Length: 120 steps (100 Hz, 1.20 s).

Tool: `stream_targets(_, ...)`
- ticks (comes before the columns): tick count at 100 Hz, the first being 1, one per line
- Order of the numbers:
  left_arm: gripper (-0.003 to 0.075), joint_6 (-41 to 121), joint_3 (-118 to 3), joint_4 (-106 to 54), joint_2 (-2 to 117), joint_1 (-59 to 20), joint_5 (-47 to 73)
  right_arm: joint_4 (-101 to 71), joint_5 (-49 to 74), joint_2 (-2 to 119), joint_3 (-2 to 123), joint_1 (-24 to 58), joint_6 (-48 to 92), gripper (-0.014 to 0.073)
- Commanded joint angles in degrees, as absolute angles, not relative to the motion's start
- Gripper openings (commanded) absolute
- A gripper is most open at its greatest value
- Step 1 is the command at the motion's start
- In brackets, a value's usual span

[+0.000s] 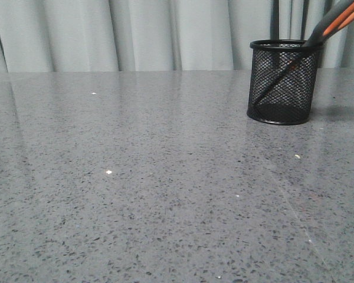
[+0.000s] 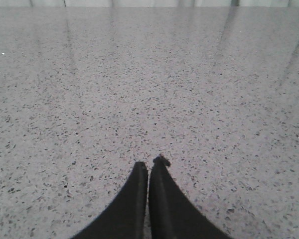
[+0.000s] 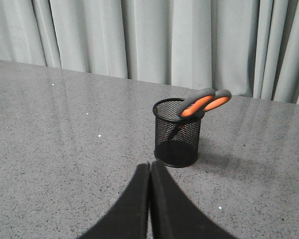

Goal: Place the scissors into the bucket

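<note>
The bucket (image 1: 283,81), a black wire-mesh cup, stands upright on the grey table at the right of the front view. The scissors (image 1: 335,22) stand in it blades down, their grey and orange handles leaning over the rim. Both show in the right wrist view too, the bucket (image 3: 177,133) and the scissors (image 3: 203,103). My right gripper (image 3: 150,165) is shut and empty, a short way in front of the bucket and apart from it. My left gripper (image 2: 149,163) is shut and empty over bare table. Neither gripper shows in the front view.
The grey speckled table (image 1: 135,177) runs back to a pale curtain (image 1: 147,32). A few small white specks (image 1: 108,172) lie on the tabletop.
</note>
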<state>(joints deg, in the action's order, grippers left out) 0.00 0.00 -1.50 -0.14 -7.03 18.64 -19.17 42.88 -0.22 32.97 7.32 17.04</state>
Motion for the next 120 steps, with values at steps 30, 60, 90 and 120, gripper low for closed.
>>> stream_targets(30, -0.0020, -0.6, 2.3, -1.9, -1.6, -6.9, 15.7, -13.1, 27.5, 0.7, 22.7, -1.5, 7.3, -0.0046)
stream_targets(60, -0.0020, -0.6, 2.3, -1.9, -1.6, -6.9, 15.7, -7.2, 4.7, -1.4, 2.1, -14.0, 7.3, -0.0046)
stream_targets(90, -0.0020, -0.6, 2.3, -1.9, -1.6, -6.9, 15.7, -3.7, 14.2, -1.9, -1.1, -13.4, 7.2, -0.0046)
stream_targets(120, -0.0020, -0.6, 2.3, -1.9, -1.6, -6.9, 15.7, -4.4, 16.8, -1.9, -1.1, -13.3, 7.2, -0.0046)
